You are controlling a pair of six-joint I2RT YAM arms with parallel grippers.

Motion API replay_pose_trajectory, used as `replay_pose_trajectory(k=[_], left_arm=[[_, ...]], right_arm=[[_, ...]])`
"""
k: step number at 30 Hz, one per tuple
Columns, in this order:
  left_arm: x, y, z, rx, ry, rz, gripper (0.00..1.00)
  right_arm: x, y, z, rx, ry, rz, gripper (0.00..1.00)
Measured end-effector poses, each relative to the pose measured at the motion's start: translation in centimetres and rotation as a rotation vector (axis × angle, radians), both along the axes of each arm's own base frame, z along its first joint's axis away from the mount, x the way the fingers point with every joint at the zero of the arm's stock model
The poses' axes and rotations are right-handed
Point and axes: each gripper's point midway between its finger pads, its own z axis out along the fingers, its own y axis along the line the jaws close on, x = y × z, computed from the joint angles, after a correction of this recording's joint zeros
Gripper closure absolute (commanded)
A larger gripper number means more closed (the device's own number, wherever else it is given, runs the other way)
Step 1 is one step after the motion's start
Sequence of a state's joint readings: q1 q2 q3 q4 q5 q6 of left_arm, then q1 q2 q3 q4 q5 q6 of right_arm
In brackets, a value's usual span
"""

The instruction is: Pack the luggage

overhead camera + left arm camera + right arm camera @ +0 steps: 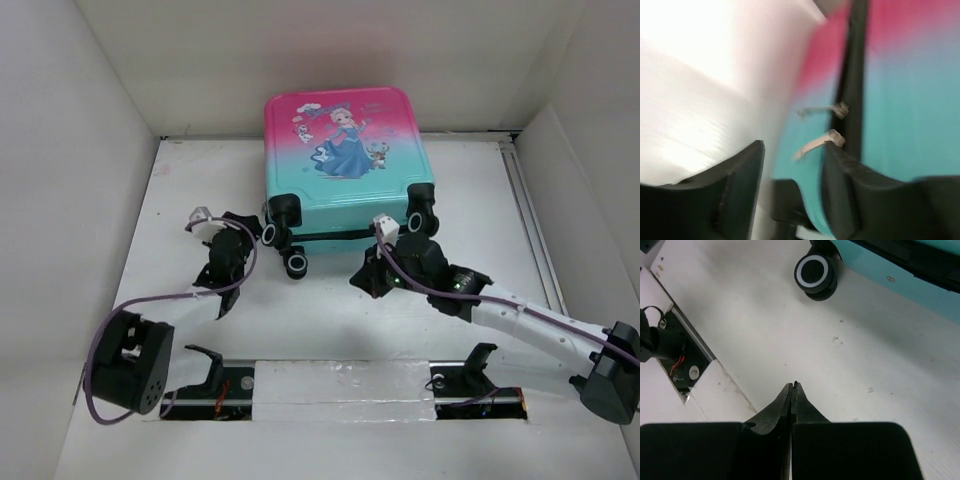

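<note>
Lying flat (wheels nearest), the luggage sits beside left tool.

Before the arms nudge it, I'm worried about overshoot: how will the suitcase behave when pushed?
Lying flat, the luggage will probably slide rather than roll; its wheels stick out the near end. It looks rigid and glossy, so likely slippery to pinch. Its small zipper pulls look floppy.
</note>
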State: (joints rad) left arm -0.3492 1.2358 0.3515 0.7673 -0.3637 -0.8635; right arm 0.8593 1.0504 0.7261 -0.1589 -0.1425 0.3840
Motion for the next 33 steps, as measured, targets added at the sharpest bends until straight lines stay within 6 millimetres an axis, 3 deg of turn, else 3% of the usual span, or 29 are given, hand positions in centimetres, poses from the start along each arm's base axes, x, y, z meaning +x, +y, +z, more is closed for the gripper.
replay_pose_trajectory(k=[1, 3, 5, 6, 8, 9, 11, 13, 18, 20, 23, 25, 28, 29, 33], left_arm=[[-0.2, 1.0, 0.0, 0.013, 0.008, 0.038, 0.25], [-0.7, 2.6, 1.1, 0.023, -0.006, 0.099, 0.12], [-1.3, 3.4, 2.8, 0.017, -0.046, 0.128, 0.09], [-1.7, 3.7, 3.8, 0.010, -0.071, 0.141, 0.09], [-2.6, 4.2, 5.7, 0.005, -0.115, 0.159, 0.10], [-3.2, 4.3, 6.6, 0.006, -0.134, 0.163, 0.00], [-4.5, 4.3, 8.8, -0.004, -0.195, 0.148, 0.00], [-5.9, 4.2, 11.6, -0.016, -0.276, 0.120, 0.00], [-9.2, 3.3, 15.8, -0.024, -0.420, -0.009, 0.00], [-10.2, 2.2, 16.3, -0.020, -0.443, -0.091, 0.00], [-11.0, 0.3, 15.4, 0.001, -0.413, -0.212, 0.00], [-11.5, -0.7, 14.2, 0.013, -0.374, -0.278, 0.00], [-12.3, -1.6, 13.2, 0.020, -0.341, -0.347, 0.00], [-12.6, -1.8, 13.2, 0.019, -0.341, -0.361, 0.00], [-13.9, -2.4, 13.9, 0.007, -0.385, -0.417, 0.00]], right_arm=[[-0.2, 0.1, 0.0, 0.000, 0.001, 0.009, 0.99], [-0.5, 0.4, 0.0, 0.001, 0.002, 0.021, 0.87], [-0.7, 0.4, 0.0, -0.004, 0.002, 0.028, 0.75], [-0.8, 0.2, -0.1, -0.013, 0.001, 0.028, 0.61], [-0.9, 0.0, 0.3, -0.015, -0.011, 0.029, 0.51], [-0.9, -0.1, 0.7, -0.013, -0.016, 0.025, 0.43], [-0.9, -0.5, 2.0, -0.003, -0.044, 0.019, 0.27], [-0.9, -0.9, 4.0, 0.024, -0.085, 0.005, 0.00], [-0.8, -2.4, 8.3, 0.088, -0.189, -0.049, 0.00], [-0.9, -3.0, 9.3, 0.105, -0.210, -0.070, 0.00], [-1.2, -3.4, 9.6, 0.124, -0.213, -0.079, 0.00], [-1.5, -3.4, 8.8, 0.125, -0.198, -0.076, 0.00], [-1.8, -3.4, 6.0, 0.092, -0.145, -0.072, 0.00], [-2.0, -3.5, 4.3, 0.068, -0.115, -0.071, 0.00], [-2.6, -3.9, 1.0, 0.020, -0.054, -0.071, 0.00]])
